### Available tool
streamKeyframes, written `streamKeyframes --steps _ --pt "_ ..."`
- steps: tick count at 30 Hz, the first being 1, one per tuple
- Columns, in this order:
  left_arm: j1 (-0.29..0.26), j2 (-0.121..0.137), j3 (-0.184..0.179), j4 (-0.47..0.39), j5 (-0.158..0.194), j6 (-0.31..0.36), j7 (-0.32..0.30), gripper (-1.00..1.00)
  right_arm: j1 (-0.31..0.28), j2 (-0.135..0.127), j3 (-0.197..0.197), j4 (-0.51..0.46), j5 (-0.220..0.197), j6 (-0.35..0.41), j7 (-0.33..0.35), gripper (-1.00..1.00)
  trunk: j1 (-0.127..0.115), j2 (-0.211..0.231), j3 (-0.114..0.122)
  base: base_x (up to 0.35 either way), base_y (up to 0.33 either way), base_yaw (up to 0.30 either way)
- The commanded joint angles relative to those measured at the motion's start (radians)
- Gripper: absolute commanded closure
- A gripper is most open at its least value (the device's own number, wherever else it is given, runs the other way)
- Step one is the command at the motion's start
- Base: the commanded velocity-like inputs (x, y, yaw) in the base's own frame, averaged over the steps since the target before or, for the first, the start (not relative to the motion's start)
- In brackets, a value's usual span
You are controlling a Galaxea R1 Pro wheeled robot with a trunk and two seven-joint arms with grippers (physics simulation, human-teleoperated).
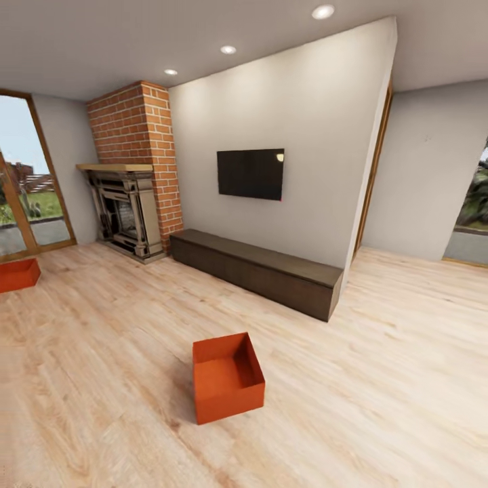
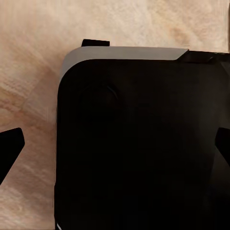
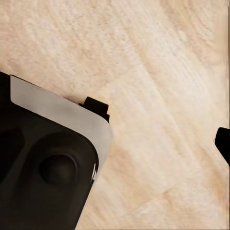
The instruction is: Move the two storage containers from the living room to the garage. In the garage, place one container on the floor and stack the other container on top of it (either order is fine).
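Storage containers sit well apart on my living room's plank floor (image 1: pixel 379 379): one (image 1: pixel 227 376) open and empty before the dark bench (image 1: pixel 257 271), another (image 1: pixel 18 274) by the glass doors (image 1: pixel 30 183). Both grippers are spread open.

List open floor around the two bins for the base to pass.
Bare planks lie between the near container and the bench, and to its right toward the doorway. A wide stretch separates it from the far container. Tightest: fireplace corner.
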Motion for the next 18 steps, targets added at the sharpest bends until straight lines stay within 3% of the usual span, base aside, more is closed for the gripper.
streamKeyframes --steps 1,10,18 --pt "-0.001 0.000 0.001 0.001 0.008 -0.003 -0.002 -1.00 0.000 0.000 0.006 -0.001 -0.011 -0.002 0.004 -1.00 0.001 0.000 -0.001 0.303 -0.136 0.272" --pt "-0.001 0.000 0.001 0.001 0.008 -0.003 -0.002 -1.00 0.000 -0.002 0.006 -0.001 -0.011 -0.002 0.004 -1.00 0.001 0.000 -0.001 0.303 -0.136 0.270" --pt "-0.001 0.000 0.001 0.001 0.008 -0.003 -0.002 -1.00 0.000 -0.003 0.007 -0.001 -0.009 -0.002 0.004 -1.00 0.001 0.000 -0.001 0.303 -0.136 0.033"
